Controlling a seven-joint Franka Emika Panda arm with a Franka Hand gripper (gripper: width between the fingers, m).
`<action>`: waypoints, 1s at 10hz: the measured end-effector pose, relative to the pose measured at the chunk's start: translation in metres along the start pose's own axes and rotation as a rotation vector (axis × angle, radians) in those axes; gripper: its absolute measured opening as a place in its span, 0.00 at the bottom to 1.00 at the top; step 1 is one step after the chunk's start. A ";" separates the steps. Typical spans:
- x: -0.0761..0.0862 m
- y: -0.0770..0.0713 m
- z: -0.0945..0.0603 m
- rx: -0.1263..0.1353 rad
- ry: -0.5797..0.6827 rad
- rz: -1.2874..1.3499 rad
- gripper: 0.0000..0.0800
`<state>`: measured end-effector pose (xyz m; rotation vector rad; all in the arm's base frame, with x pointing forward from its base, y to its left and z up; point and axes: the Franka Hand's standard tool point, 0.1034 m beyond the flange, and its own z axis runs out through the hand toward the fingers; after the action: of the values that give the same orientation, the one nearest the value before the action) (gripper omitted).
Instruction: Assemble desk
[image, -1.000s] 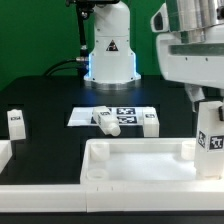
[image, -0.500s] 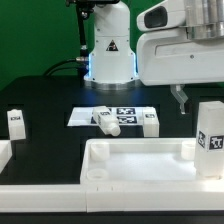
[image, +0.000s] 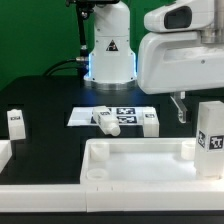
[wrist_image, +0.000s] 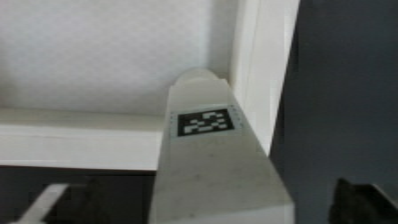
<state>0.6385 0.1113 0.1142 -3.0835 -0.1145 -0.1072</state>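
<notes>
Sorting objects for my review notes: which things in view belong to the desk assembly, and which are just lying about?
Job: tabletop; far-left leg; lying leg; middle leg; right upright leg; gripper, open.
Not the job: marker board; arm's base.

Marker board flat on black table

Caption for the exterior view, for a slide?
Panda gripper hovers beside the upright leg standing at the tabletop corner.

Upright leg, apparently edge-cropped
</notes>
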 end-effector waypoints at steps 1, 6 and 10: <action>0.000 -0.001 0.000 0.003 -0.001 0.049 0.65; -0.002 -0.003 0.001 0.002 -0.001 0.626 0.36; -0.002 -0.001 0.002 0.029 -0.005 1.018 0.36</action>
<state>0.6371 0.1118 0.1123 -2.7015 1.3780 -0.0438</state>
